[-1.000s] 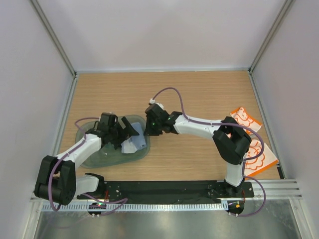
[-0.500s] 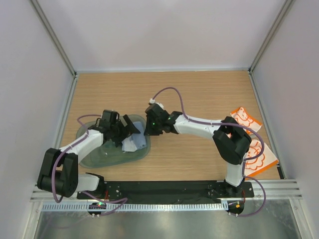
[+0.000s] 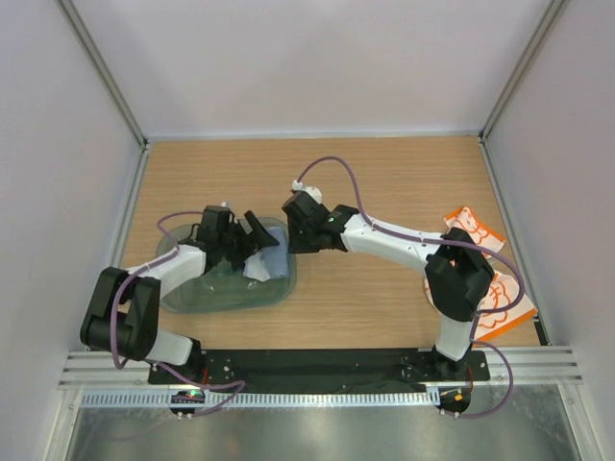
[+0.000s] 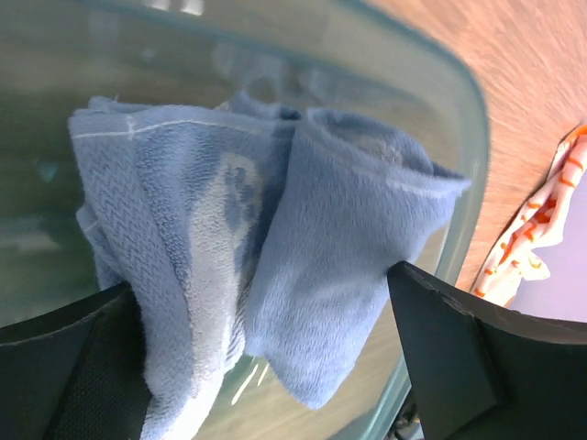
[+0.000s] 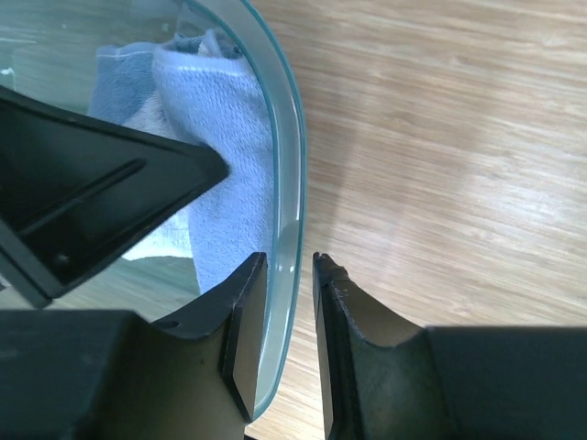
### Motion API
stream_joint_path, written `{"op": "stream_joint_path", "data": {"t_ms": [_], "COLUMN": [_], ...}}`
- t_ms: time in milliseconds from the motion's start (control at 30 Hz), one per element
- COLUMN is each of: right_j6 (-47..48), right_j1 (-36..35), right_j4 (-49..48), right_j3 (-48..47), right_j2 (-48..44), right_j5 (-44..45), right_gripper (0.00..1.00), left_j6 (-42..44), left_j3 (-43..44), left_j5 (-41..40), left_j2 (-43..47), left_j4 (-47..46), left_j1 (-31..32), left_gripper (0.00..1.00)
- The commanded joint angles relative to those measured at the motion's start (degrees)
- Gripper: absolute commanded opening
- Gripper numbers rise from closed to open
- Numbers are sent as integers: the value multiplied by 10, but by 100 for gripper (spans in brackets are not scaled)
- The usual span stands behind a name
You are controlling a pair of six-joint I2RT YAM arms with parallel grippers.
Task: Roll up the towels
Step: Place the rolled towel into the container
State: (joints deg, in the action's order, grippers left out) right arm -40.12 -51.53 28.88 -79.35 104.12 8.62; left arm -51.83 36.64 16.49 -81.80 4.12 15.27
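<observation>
A pale blue towel (image 4: 275,238) lies bunched and loosely folded inside the translucent tray (image 4: 468,119). My left gripper (image 4: 261,284) is open wide, and the bundle fills most of the space between its two fingers. From above, the blue towel (image 3: 258,270) shows just under my left gripper (image 3: 255,245). My right gripper (image 5: 287,260) straddles the tray's rim (image 5: 289,183); its jaws are a little apart, with wood showing beside the rim. Two orange-and-white towels (image 3: 473,229) (image 3: 500,298) lie flat at the table's right edge.
The blue-green tray (image 3: 207,300) sits at the front left of the wooden table (image 3: 384,182). My right gripper (image 3: 291,245) is at its right rim. White walls close in the back and both sides. A black rail (image 3: 317,363) runs along the near edge.
The tray has shifted slightly to the right. My left gripper moved toward the back over the blue towel. My right gripper's jaws have loosened on the tray's rim.
</observation>
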Motion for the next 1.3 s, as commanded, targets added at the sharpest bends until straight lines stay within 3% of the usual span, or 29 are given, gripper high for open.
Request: {"op": "stream_joint_path", "data": {"t_ms": [0, 100, 133, 200, 233, 300, 333, 500, 700, 833, 1000, 1100, 1167, 1267], "right_j6": [15, 13, 12, 12, 14, 19, 21, 24, 13, -3, -9, -7, -6, -1], "right_j1": [2, 2, 2, 2, 2, 1, 0, -2, 0, 14, 28, 35, 40, 46], "right_j4": [17, 16, 14, 10, 7, 3, -2, -42, -55, -80, -96, -100, -106, -122], "right_j3": [-27, -34, -36, -40, -43, -46, -48, -34, -43, -27, -12, -7, 2, 20], "right_j2": [-9, 6, 7, 5, 3, -4, -8, -30, -21, -27, -37, -41, -47, -62], "right_j5": [16, 14, 14, 14, 12, 8, 4, -23, -66, -79, -118, -126, -135, -160], "right_gripper": [33, 29, 28, 28, 27, 27, 27, 31, 42, 52, 58, 60, 61, 63], "left_j6": [31, 35, 35, 35, 35, 34, 34, 29, -31, -98, -179, -268, -323, -338], "left_j3": [-31, -31, -32, -32, -32, -31, -30, -59, -111, -164, -176, -183, -182, -156], "left_j5": [-36, -29, -29, -29, -29, -28, -27, 34, 188, 259, 313, 339, 357, 368], "left_j2": [-42, -43, -46, -56, -61, -73, -77, -73, -64, -80, -142, -199, -239, -261], "left_j4": [28, 10, 4, -3, -7, -11, -15, -87, -298, -493, -632, -778, -928, -928], "left_j1": [4, 10, 11, 11, 11, 11, 11, 12, 1, -28, -50, -58, -66, -67], "left_gripper": [100, 98, 79, 65, 39, 17, 0, 0, 0, 1, 0, 1, 0, 0]}}
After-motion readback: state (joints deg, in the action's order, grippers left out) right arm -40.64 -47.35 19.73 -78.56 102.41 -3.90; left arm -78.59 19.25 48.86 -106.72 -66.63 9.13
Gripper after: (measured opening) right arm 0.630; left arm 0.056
